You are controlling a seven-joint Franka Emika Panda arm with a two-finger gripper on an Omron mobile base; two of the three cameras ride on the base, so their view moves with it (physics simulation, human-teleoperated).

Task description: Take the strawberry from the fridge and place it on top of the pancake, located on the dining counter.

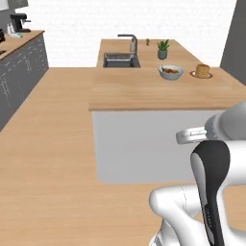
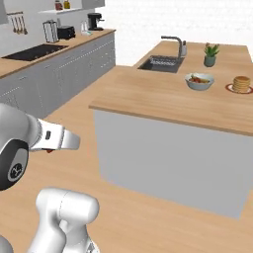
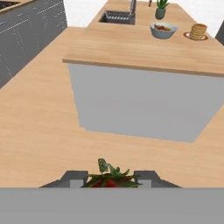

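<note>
Item: strawberry [image 3: 109, 179], red with green leaves, clamped between the two tips of the pincer [image 3: 110, 180], carried low over the wood floor.
Destination: pancake [image 3: 198, 31] stack on a red-rimmed plate [image 3: 191, 36], far ahead and to the right of the pincer, well apart.
Surface: light-wood dining counter [image 3: 131, 50] on a grey base, also bearing a fruit bowl [image 3: 162, 30], potted plant [image 3: 161, 8], sink [image 3: 117, 17].
Room: kitchen, grey cabinets [image 3: 26, 39] along the left wall.

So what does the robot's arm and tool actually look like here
The arm is glossy white with rounded, bulbous links and dark charcoal joint sections; one dark joint cap bears a small white logo mark. No cables are visible. The tool ends in two small dark grey, blocky finger tips.
</note>
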